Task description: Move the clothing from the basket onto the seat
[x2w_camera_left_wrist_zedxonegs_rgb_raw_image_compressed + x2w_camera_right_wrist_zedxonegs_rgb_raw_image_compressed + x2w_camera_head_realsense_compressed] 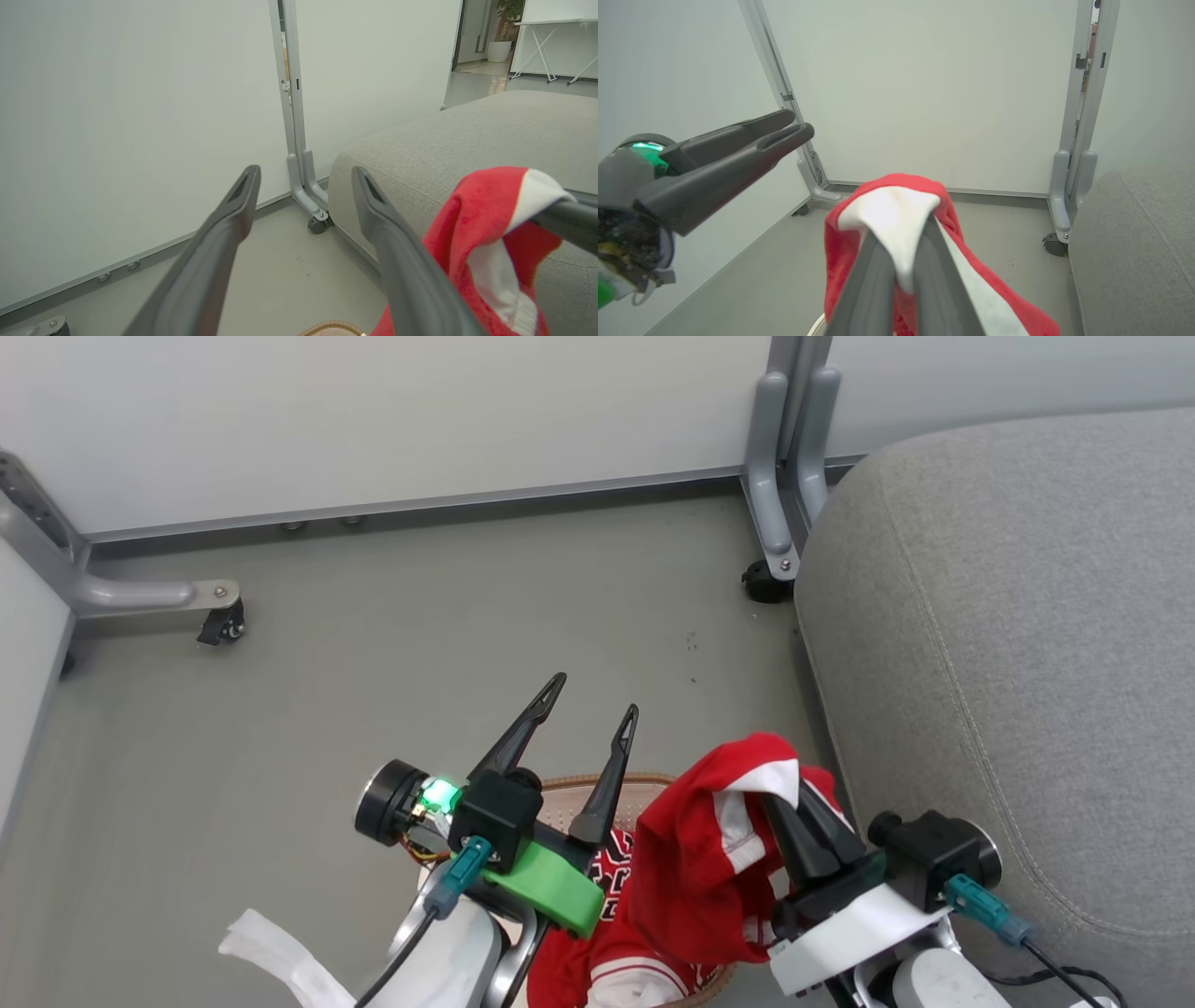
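While left claw (pixel 597 693) gapes empty, right claw (pixel 786 801) pinches red garment (pixel 686 859) — jersey (pixel 618 889) lettering unreadable.

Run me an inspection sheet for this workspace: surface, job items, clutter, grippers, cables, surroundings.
Surface: grey floor with a few dark specks.
Job's things: white-trimmed red garment hangs above the basket, not yet on the grey seat; lettered jersey lies in the basket.
Clutter: white strip at the head view's lower left, cannot tell what.
Grippers: left gripper open, holding nothing; right gripper shut on the garment's white trim.
Cables: left wrist cable and right wrist cable, both away from the fingers.
Surroundings: white partition panels on grey castered frames.
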Robot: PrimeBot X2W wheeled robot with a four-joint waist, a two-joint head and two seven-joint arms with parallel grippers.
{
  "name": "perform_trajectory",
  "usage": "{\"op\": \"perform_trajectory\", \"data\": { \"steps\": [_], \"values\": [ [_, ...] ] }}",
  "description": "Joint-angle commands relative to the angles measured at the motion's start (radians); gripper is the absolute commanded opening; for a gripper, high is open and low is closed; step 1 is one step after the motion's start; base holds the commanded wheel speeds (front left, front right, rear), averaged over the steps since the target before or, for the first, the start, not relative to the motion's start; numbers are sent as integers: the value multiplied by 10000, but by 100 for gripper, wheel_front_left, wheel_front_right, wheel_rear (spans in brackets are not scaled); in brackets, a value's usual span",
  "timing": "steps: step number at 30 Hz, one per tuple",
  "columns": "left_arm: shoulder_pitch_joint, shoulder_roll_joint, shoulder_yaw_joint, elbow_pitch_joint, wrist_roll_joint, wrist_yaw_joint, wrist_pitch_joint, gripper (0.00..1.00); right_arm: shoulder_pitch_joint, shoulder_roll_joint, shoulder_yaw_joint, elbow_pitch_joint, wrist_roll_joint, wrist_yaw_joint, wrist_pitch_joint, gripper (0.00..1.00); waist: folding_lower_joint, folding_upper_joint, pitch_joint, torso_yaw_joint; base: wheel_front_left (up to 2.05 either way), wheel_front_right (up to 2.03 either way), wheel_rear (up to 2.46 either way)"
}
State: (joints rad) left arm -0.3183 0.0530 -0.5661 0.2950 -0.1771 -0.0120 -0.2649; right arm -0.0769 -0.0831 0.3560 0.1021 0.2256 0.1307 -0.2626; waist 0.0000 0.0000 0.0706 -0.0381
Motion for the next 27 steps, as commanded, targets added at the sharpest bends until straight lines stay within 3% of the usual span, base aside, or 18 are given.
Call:
{"op": "perform_trajectory", "data": {
  "steps": [1, 9, 27],
  "values": [
    [124, 80, 56, -62, -75, -67, 9, 100, -124, -26, -84, -77, 4, 1, -35, 0, 0, 0, 115, -131, 0, 0, 0],
    [385, 232, 432, -338, -278, -429, 9, 100, -295, -98, -560, -479, -52, 1, -35, 0, 0, 0, 663, -938, 0, 0, 0],
    [1361, 1156, 1248, -1599, 147, -1088, 9, 100, -101, 117, -1414, -1595, -83, 1, -35, 0, 0, 0, 1929, -3268, 0, 0, 0]
  ]
}}
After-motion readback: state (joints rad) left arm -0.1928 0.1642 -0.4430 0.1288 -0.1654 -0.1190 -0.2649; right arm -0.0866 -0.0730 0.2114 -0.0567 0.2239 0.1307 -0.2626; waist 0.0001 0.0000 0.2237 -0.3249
